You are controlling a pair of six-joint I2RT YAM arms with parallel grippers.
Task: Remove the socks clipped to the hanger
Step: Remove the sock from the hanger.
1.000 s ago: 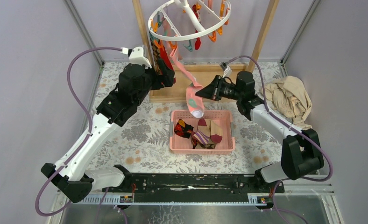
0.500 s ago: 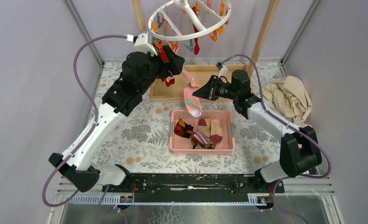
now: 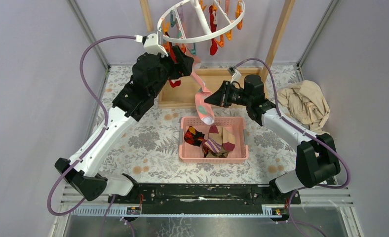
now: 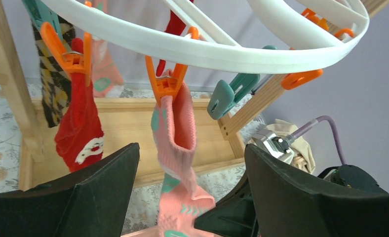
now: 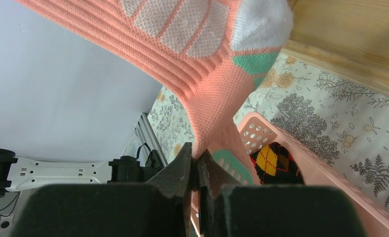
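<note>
A robot lab cell: plain lilac walls (image 3: pixel 29 74), metal frame posts (image 3: pixel 88 34), arms (image 3: pixel 103 138) bolted to a rail (image 3: pixel 197 192).

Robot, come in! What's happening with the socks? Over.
Left gripper open below orange clip. Right gripper shut on pink sock. Sock clipped to hanger, not free. Red sock hangs close beside.

One white hanger (image 4: pixel 207 49) is hanging at twelve o'clock, carrying five visible socks: one checked sock (image 4: pixel 52 84), two red socks (image 4: pixel 79 128), two pink socks (image 4: pixel 177 133). One basket (image 3: pixel 213 158) is sitting centre, its heaped socks (image 3: pixel 214 140) too tangled for counting; one beige cloth (image 3: pixel 303 103) is lying at three o'clock.
</note>
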